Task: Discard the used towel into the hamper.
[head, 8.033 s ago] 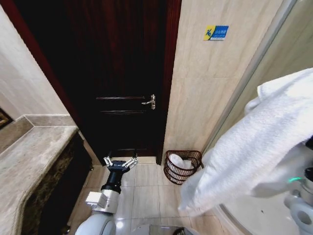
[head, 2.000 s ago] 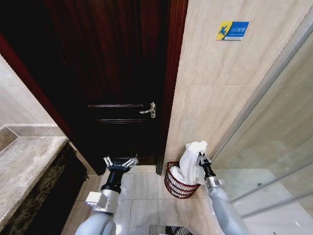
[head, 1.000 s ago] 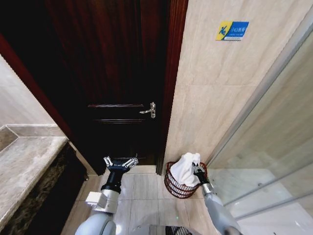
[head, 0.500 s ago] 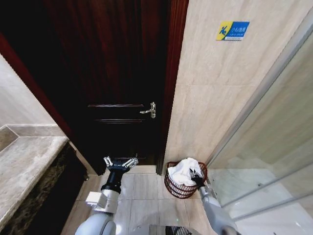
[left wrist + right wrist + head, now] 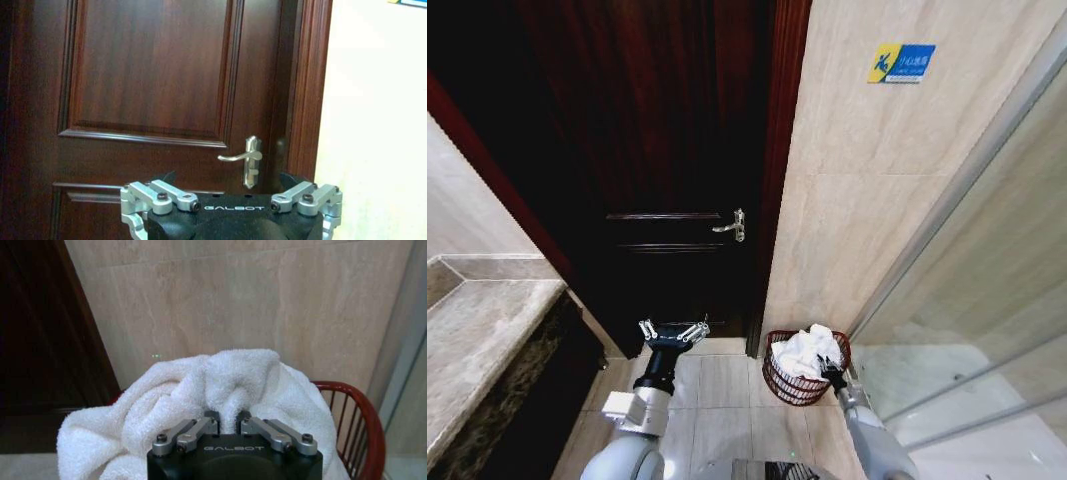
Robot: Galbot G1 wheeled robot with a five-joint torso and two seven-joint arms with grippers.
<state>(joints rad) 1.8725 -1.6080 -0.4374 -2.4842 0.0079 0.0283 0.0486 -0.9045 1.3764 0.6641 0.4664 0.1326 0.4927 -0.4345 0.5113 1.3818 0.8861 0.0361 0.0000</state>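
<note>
The door, dark panelled wood with a lever handle, stands shut at the head of the tiled floor, with a beige wall on its right carrying a small blue and yellow sign and a glass partition slanting down from it. A stone counter runs along the floor's left edge. In the corner where wall meets partition sits the hamper, and the towel is heaped in it, its folds mounding above the red-brown rim. The right gripper hangs at the hamper's right rim, and in the right wrist view its fingers are drawn close together on a ridge of the towel, pinching the cloth. By this reading the task is nearly done: the towel rests in the hamper, and what is left is to let go and lift the arm clear. The left gripper hovers spread wide before the door, well apart from the hamper and idle. Nothing lies between arm and hamper; the wall and glass close beside it leave little room for withdrawal.
</note>
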